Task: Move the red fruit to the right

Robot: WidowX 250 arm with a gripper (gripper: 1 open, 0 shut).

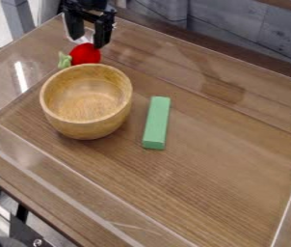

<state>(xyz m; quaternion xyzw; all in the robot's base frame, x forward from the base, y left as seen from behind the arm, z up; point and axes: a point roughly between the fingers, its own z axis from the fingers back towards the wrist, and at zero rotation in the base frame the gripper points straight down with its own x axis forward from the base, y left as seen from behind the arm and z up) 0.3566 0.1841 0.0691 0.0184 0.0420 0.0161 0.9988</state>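
The red fruit (84,54) is a small bright-red strawberry-like toy with a green leafy part on its left side. It lies on the wooden table just behind the far rim of the wooden bowl (87,100). My gripper (92,39) hangs straight down directly above and slightly behind the fruit, at the far left of the table. Its dark fingers stand open with nothing between them, the tips close over the fruit's top. I cannot tell whether they touch it.
A long green rectangular block (156,122) lies to the right of the bowl. Clear plastic walls (33,193) fence the table on all sides. Bare wood stretches across the right half (232,116).
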